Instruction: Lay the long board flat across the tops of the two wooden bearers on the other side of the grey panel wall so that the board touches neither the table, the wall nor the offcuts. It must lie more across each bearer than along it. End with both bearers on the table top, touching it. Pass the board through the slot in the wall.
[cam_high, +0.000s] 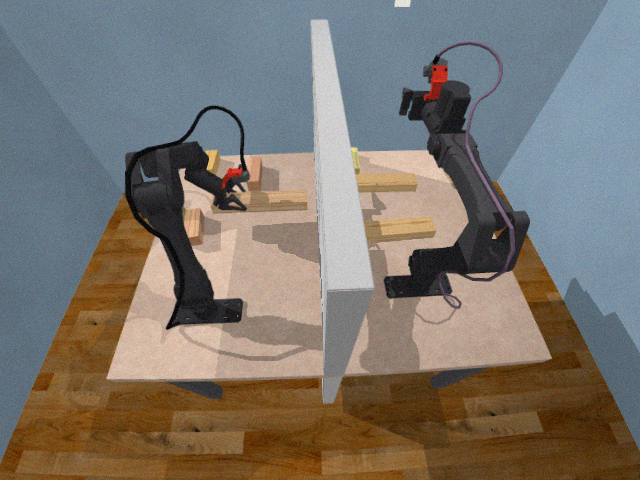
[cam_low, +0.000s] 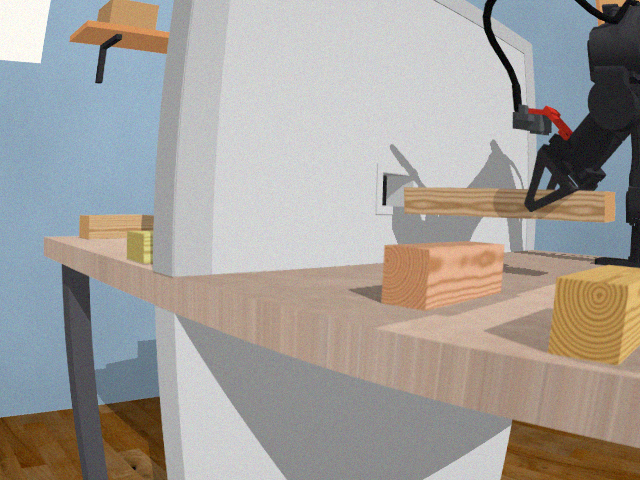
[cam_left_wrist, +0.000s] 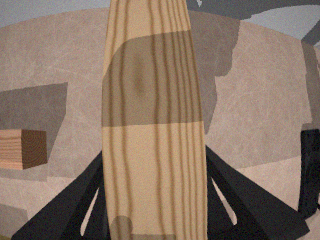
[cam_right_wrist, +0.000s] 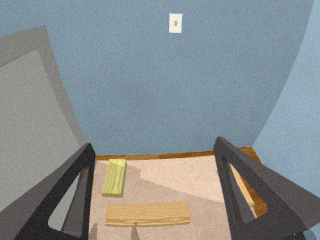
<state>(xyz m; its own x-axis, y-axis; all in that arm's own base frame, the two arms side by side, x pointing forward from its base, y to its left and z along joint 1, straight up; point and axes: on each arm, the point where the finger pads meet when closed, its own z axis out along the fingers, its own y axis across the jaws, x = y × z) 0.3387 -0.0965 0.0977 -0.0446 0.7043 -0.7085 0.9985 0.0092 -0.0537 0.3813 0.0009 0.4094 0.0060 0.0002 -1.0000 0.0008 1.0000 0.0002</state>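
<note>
The long board (cam_high: 276, 200) (cam_low: 465, 202) (cam_left_wrist: 152, 125) is held level above the table on the left arm's side of the grey panel wall (cam_high: 336, 155) (cam_low: 310, 129). Its near end points at the wall's slot (cam_low: 379, 207) and stops just short of it. My left gripper (cam_high: 231, 199) (cam_low: 542, 198) (cam_left_wrist: 153, 147) is shut on the board near its far end. Two wooden bearers (cam_high: 386, 181) (cam_high: 400, 228) lie on the table beyond the wall; one of them shows in the right wrist view (cam_right_wrist: 148, 214). My right gripper (cam_high: 405, 103) (cam_right_wrist: 154, 146) is open and empty, high above them.
Offcuts lie on the left arm's side: an orange block (cam_high: 254, 173) (cam_low: 442, 273) (cam_left_wrist: 22, 149), a yellow block (cam_high: 212, 161) (cam_low: 594, 312) and another block (cam_high: 193, 225). A yellow-green offcut (cam_high: 355, 160) (cam_low: 139, 246) (cam_right_wrist: 114, 177) lies by the wall on the bearers' side.
</note>
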